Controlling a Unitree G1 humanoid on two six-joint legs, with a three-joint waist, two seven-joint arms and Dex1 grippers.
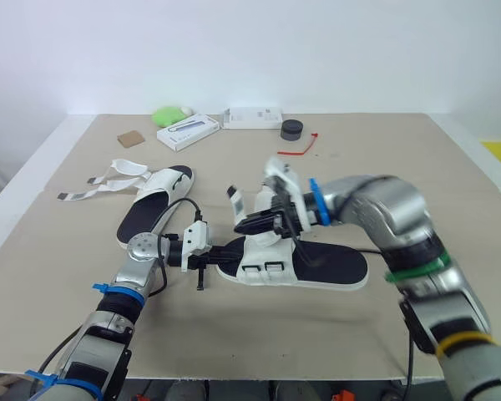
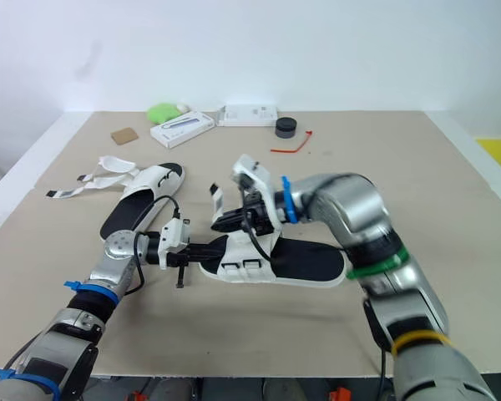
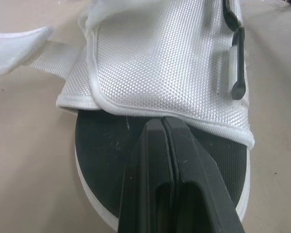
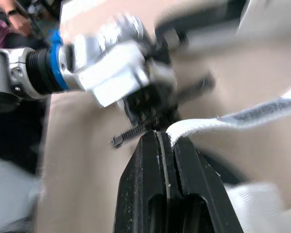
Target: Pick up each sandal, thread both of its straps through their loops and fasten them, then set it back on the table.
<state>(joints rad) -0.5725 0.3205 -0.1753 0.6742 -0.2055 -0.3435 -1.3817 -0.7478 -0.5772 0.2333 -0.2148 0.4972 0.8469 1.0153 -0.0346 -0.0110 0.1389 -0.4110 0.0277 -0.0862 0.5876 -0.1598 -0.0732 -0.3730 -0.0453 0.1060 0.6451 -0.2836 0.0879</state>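
Fingers (image 3: 145,174) of the left gripper (image 3: 162,121) are pressing tight together, with nothing showing between them, tips lying on the black footbed of the near sandal (image 1: 326,263) right under the edge of its white woven upper. Over on the right gripper (image 4: 160,133), the fingers (image 4: 145,179) are closing on a white strap (image 4: 233,121) partway along, pinching it at the tips. That sandal is sitting on the table (image 1: 384,159) at about 6 o'clock, with both grippers meeting over its toe end. The second sandal (image 1: 154,209) is lying at 9 o'clock, its straps (image 1: 108,180) trailing loose. At 12 o'clock two white boxes (image 1: 188,131) (image 1: 252,117) are lying flat and shut, contents impossible to tell, with a green lump (image 1: 169,114) and a black puck (image 1: 292,129) beside them. The left wrist view is giving us a black buckle loop (image 3: 237,63) on the upper; the right wrist view is catching the left arm's blue band (image 4: 56,65) and a person's sleeve (image 4: 0,22) in the background.
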